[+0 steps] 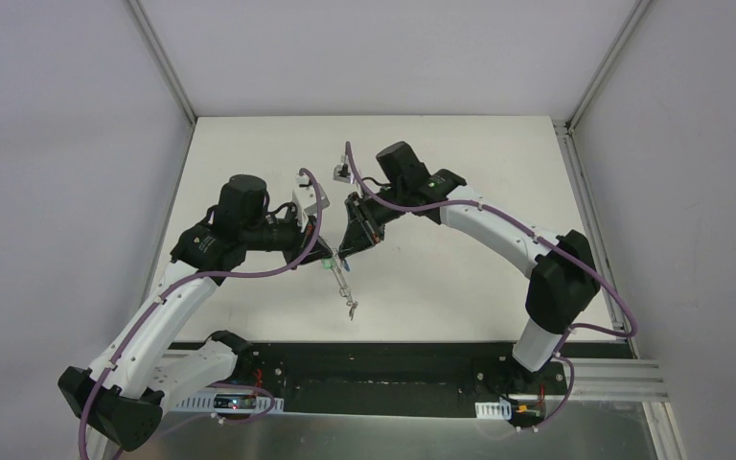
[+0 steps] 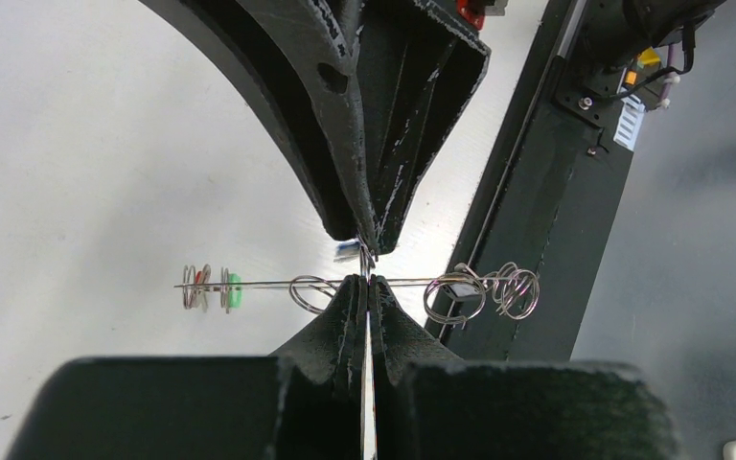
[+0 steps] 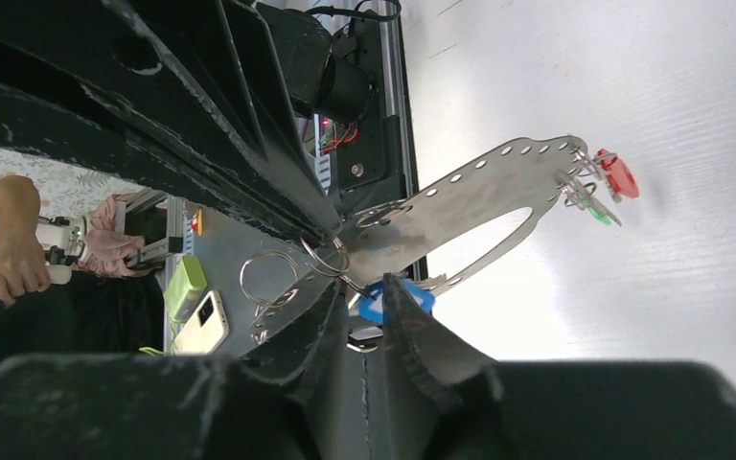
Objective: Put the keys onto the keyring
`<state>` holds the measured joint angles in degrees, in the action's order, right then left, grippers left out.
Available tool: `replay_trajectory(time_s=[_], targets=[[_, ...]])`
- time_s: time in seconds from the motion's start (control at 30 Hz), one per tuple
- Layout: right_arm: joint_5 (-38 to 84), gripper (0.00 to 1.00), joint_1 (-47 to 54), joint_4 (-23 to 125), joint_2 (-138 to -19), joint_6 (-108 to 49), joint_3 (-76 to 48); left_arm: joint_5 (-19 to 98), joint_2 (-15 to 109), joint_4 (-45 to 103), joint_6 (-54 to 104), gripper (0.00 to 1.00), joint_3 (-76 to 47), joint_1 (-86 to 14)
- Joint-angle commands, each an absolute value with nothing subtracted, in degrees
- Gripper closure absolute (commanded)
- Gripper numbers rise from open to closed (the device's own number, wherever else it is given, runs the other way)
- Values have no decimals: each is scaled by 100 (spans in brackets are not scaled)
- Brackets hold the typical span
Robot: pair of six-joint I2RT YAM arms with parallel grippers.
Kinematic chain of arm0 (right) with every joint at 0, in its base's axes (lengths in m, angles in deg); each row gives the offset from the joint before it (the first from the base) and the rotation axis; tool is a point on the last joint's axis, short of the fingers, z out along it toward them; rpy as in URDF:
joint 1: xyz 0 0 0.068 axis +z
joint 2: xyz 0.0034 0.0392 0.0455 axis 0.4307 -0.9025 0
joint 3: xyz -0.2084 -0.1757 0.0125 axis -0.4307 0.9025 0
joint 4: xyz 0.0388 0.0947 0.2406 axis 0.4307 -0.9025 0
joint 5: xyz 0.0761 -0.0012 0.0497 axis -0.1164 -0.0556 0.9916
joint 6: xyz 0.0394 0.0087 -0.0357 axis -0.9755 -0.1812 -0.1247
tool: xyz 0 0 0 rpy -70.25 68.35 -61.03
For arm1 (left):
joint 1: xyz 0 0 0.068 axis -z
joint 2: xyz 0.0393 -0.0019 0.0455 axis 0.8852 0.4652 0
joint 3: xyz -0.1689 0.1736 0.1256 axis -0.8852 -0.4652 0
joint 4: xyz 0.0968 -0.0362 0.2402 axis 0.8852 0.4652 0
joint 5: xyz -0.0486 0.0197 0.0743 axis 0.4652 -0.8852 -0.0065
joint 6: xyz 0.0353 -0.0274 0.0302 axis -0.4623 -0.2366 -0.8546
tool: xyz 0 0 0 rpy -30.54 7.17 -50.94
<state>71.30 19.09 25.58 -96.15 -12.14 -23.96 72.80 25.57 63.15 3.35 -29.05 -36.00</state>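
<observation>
The keyring (image 3: 479, 192) is a flat grey metal loop with holes along its band, held in the air above the table. In the left wrist view I see the keyring (image 2: 268, 284) edge-on as a thin line, and my left gripper (image 2: 366, 278) is shut on its middle. Keys with a red tag (image 3: 618, 175) and a green tag (image 3: 596, 213) hang at its far end, and bare wire rings (image 2: 479, 292) hang at the other. My right gripper (image 3: 359, 287) meets it from the opposite side, jaws a little apart, with the blue-tagged key (image 3: 369, 306) loose between them. Seen from above, both grippers (image 1: 335, 251) meet at the table's middle.
The black base rail (image 1: 393, 369) runs along the near table edge, below the hanging keys (image 1: 350, 307). Off the table, a phone (image 3: 206, 326) and a green box (image 3: 184, 285) lie on a grey surface. A person's hand (image 3: 14, 259) is at the far left.
</observation>
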Motion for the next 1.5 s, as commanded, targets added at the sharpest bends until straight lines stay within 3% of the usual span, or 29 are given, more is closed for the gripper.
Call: replay_trajectory(time_s=[0.0, 0.1, 0.23, 0.9, 1.2, 1.47], targets=[[7196, 73, 1835, 2705, -9325, -1034, -2350, 7682, 2449, 5998, 418, 100, -2744, -3604], [7268, 58, 1747, 2702, -9157, -912, -2274, 7827, 2434, 5939, 478, 100, -2747, -3663], [7432, 52, 1623, 2684, -8891, -676, -2129, 8090, 2441, 5728, 685, 100, -2800, -3736], [7384, 53, 1559, 2427, -8138, -201, -2089, 9099, 3028, 4413, 1970, 100, -2932, -3797], [7491, 58, 1501, 2229, -8018, 70, -2126, 9387, 3187, 2391, 3820, 100, -3385, -3713], [7790, 61, 1176, 2505, -7702, -109, -1882, 9369, 3154, 1714, 4308, 100, -3621, -3714]])
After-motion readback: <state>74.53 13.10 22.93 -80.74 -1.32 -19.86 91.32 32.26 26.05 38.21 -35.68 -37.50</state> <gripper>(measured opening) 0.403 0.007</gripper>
